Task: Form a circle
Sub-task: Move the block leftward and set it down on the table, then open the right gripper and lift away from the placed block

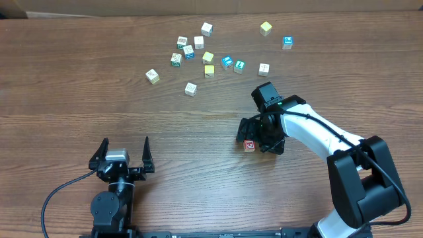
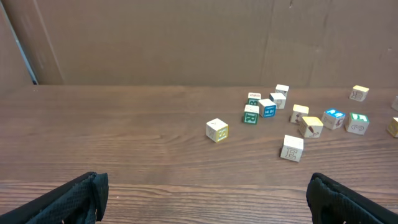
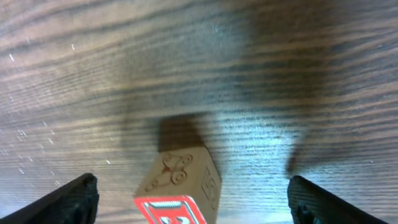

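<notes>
Wooden cube [image 3: 180,180] with red printed face, square-edged, lying on grained brown table [image 1: 79,86] between wide-spread jaws of right gripper [image 1: 256,140], untouched; left gripper [image 1: 125,142] likewise spread, empty; more printed cubes [image 1: 191,88] scattered well apart

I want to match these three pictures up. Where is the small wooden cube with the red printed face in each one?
Overhead: the red-faced wooden cube lies right of centre, at the tip of the right gripper.
Left wrist: not in it.
Right wrist: bottom centre, between the black fingers, touching neither.
Shared landmark: the right gripper's fingers flank the cube in both the overhead and right wrist views.
</notes>
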Robot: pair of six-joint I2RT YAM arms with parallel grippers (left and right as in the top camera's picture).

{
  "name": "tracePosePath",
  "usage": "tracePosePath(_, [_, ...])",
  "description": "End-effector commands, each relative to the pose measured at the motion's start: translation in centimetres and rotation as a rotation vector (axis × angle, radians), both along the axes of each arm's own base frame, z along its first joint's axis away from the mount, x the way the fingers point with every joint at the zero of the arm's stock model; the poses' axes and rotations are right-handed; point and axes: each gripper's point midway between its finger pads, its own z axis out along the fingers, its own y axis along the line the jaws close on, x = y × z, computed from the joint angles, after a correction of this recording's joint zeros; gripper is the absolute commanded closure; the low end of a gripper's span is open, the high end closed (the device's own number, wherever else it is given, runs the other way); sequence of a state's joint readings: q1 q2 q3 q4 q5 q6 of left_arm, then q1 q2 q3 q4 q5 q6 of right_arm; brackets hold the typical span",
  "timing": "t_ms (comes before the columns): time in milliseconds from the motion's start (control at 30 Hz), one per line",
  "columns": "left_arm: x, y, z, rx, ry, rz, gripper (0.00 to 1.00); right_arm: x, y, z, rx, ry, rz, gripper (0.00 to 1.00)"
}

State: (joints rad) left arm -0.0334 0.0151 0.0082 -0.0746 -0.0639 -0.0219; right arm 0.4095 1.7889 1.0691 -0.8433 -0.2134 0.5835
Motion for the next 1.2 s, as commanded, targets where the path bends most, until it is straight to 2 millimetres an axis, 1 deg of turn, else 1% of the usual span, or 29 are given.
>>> tracePosePath(0, [0.0, -0.3, 0.1, 0.017, -0.009, -0.013, 0.00, 0.3, 0.8, 0.5, 0.013, -0.042, 0.138, 0.10])
tracePosePath(100, [0.0, -0.3, 0.1, 0.017, -0.009, -0.013, 0.01, 0.4, 0.8, 0.5, 0.001, -0.056, 0.163, 0.20])
tracePosePath(200, [0.0, -0.3, 0.1, 0.017, -0.009, -0.013, 0.01, 0.6, 0.9, 0.4, -0.006, -0.067, 0.166, 0.34])
tracePosePath(233, [0.0, -0.3, 0.1, 0.017, -0.009, -0.013, 0.01, 0.6, 0.9, 0.5, -0.004, -0.069, 0.165, 0.42])
tracePosePath(267, [0.0, -0.3, 0.1, 0.017, -0.009, -0.013, 0.00, 0.6, 0.9, 0.5, -0.004, -0.067, 0.158, 0.47])
tracePosePath(300, [0.0, -0.3, 0.1, 0.017, -0.009, -0.013, 0.00, 0.6, 0.9, 0.5, -0.004, -0.065, 0.148, 0.50])
tracePosePath(367, [0.0, -0.3, 0.1, 0.017, -0.009, -0.013, 0.00, 0.6, 0.9, 0.5, -0.005, -0.056, 0.107, 0.51])
tracePosePath(500, [0.0, -0.3, 0.1, 0.017, -0.009, -0.013, 0.00, 0.6, 0.9, 0.5, -0.008, -0.024, -0.023, 0.62])
tracePosePath(700, [0.0, -0.3, 0.1, 0.017, -0.009, -0.013, 0.00, 0.9, 1.3, 0.6, 0.011, 0.013, -0.203, 0.67])
tracePosePath(900, [0.0, -0.3, 0.1, 0.017, -0.009, -0.013, 0.00, 1.3, 2.1, 0.8, 0.052, 0.057, -0.398, 0.67])
tracePosePath(967, [0.0, -0.3, 0.1, 0.017, -0.009, -0.013, 0.00, 1.6, 2.2, 0.8, 0.058, 0.060, -0.441, 0.67])
tracePosePath(1167, [0.0, -0.3, 0.1, 0.017, -0.009, -0.013, 0.00, 1.8, 2.3, 0.9, 0.062, 0.068, -0.491, 0.67])
